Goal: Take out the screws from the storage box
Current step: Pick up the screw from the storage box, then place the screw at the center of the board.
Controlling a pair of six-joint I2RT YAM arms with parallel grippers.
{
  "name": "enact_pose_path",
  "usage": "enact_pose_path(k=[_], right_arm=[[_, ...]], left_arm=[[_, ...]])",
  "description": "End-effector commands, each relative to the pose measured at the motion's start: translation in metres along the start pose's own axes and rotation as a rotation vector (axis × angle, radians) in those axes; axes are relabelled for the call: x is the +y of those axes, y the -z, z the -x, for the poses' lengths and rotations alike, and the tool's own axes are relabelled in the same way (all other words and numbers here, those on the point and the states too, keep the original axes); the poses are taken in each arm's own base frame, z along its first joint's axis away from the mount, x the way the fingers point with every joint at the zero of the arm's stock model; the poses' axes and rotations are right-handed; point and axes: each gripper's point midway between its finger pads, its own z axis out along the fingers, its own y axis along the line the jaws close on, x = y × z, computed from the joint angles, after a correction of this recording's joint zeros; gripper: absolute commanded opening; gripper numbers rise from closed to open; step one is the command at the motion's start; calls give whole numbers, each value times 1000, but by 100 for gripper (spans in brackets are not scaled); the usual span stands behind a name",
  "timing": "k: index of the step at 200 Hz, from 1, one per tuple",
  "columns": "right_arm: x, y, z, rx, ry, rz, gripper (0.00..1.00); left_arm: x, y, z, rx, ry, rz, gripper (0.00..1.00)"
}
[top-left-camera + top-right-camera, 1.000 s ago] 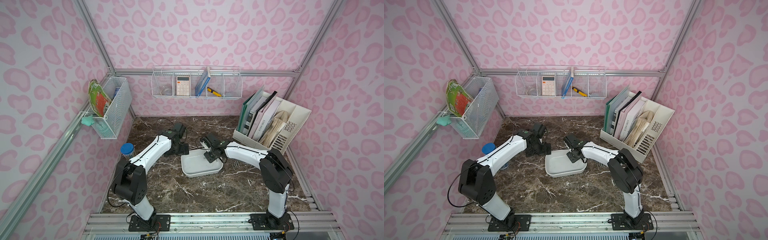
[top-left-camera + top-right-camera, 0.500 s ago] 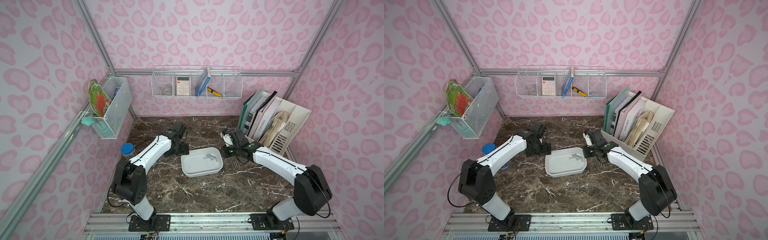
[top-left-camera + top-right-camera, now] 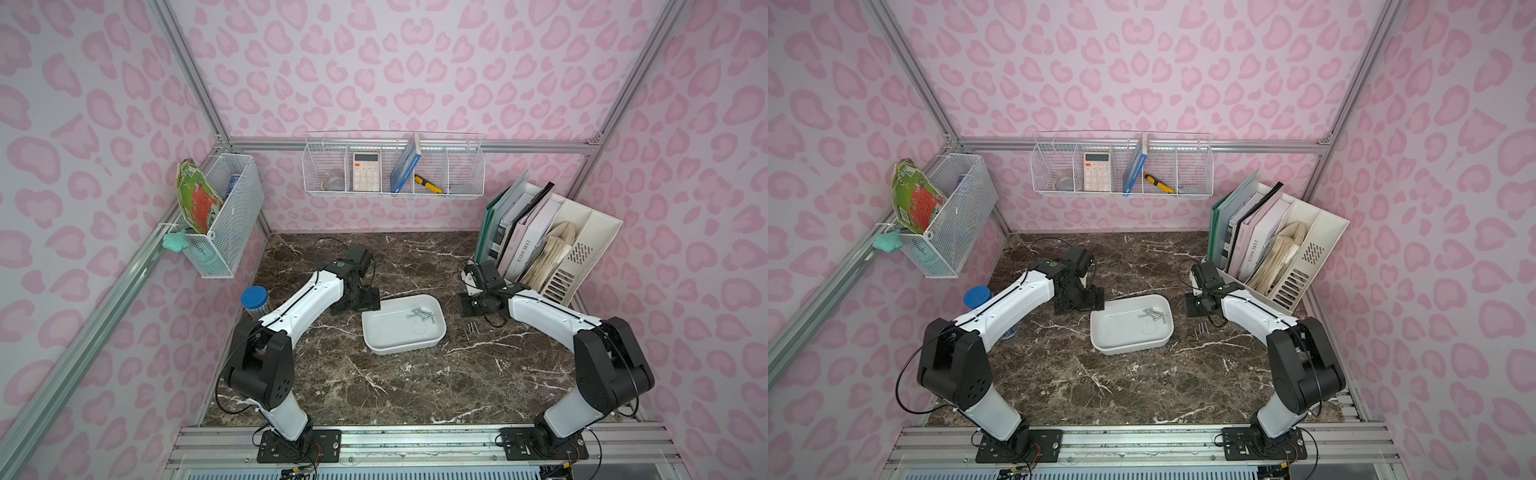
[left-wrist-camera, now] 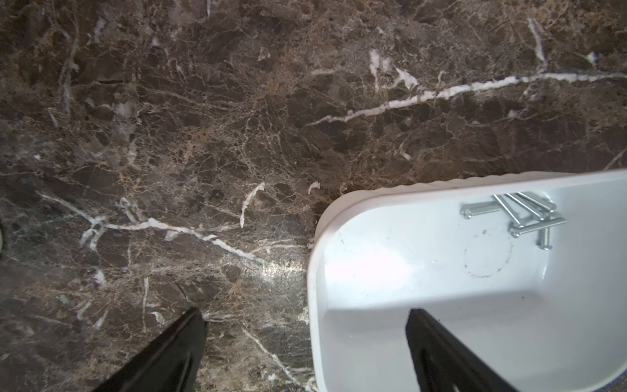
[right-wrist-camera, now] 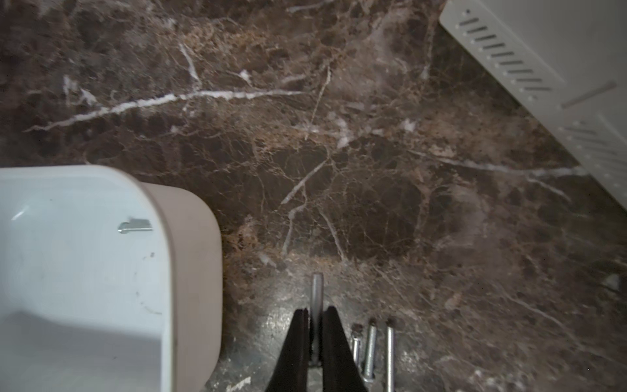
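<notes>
Position change, right arm: one second ago the right hand [image 3: 473,305] stood over the storage box [image 3: 401,347]. You now find it off the box's right side, low over the surface [image 3: 374,386], between the box and the cream file organiser [image 3: 582,249]. In the right wrist view its fingers are together, clamped on the held screw [image 5: 316,288], whose shaft projects past the fingertips. Three laid-out screws [image 5: 371,346] lie side by side on the surface just beside that hand.

Left arm: no change in place. The left hand [image 4: 305,312] sits at the box's left far corner with its fingers wide apart, one over the surface and one over the box floor.

Storage box: same spot at mid-surface. A small heap of screws [image 3: 420,315] lies in its far right corner.

Lettering: the pale pink book [image 3: 524,249] in the organiser carries print that appears to read "LAME SŒUR". Other print is too small to read.
</notes>
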Motion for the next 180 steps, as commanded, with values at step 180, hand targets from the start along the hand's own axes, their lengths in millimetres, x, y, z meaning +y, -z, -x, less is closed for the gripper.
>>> enact_pose_path(k=[180], right_arm=[[-16,-41,-27,125,120,-152,19]], left_arm=[[-6,-2,-5,30,-27,-25,97]])
